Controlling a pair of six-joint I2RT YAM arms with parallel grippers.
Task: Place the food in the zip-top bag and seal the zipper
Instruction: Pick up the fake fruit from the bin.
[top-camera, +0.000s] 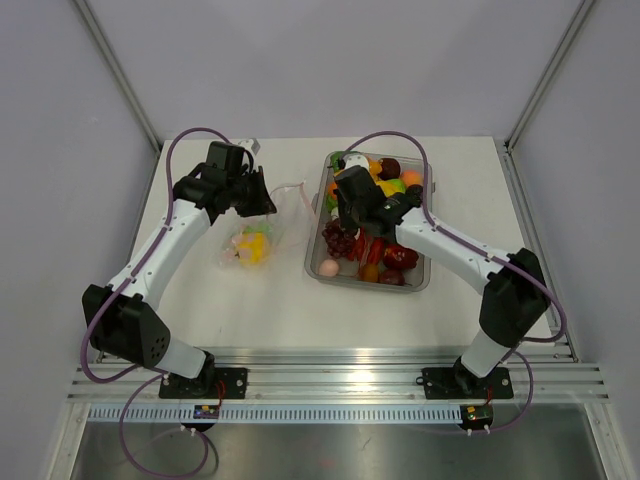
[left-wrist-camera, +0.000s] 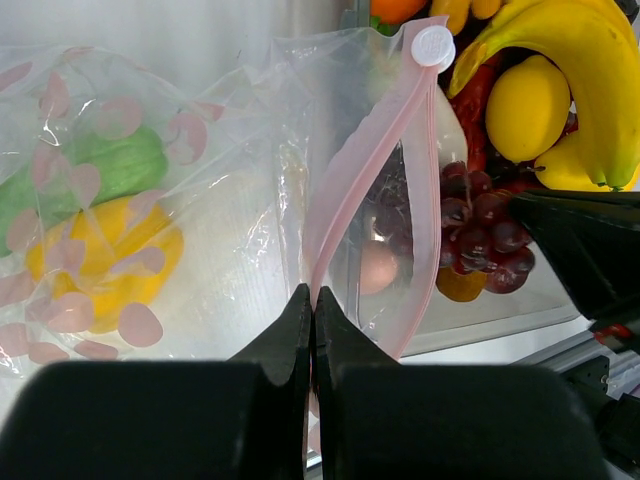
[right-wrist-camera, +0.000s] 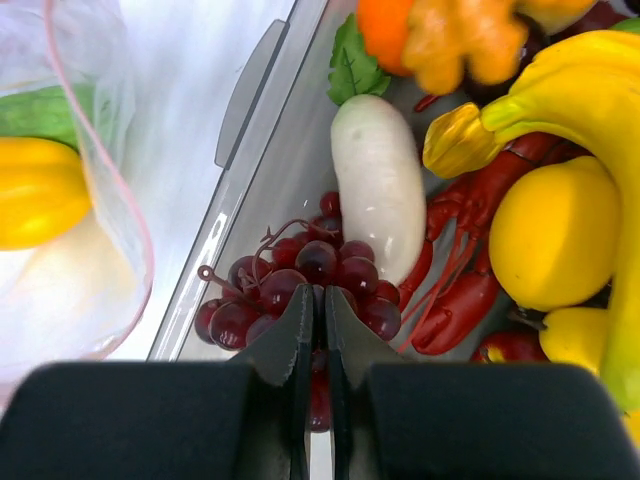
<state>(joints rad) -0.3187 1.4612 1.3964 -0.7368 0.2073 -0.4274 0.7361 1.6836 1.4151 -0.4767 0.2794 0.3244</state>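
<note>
left gripper (left-wrist-camera: 312, 292) is clamped shut on the pinkish-red zipper strip (left-wrist-camera: 368, 150), propping open the clear crinkly bag (left-wrist-camera: 240, 200) toward the grey tray (right-wrist-camera: 280, 190) at its 3 o'clock, where the right gripper (right-wrist-camera: 318, 292) is closed over purple toy grapes (right-wrist-camera: 345, 272), actual hold unclear.

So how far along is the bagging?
Done: a green piece and a yellow piece sit in the zip-top bag. In hand: left gripper pinches the zipper, mouth open; right gripper looks shut on the grape bunch in the tray. Left: that bunch, banana, lemon, white radish and more, then sealing.
</note>
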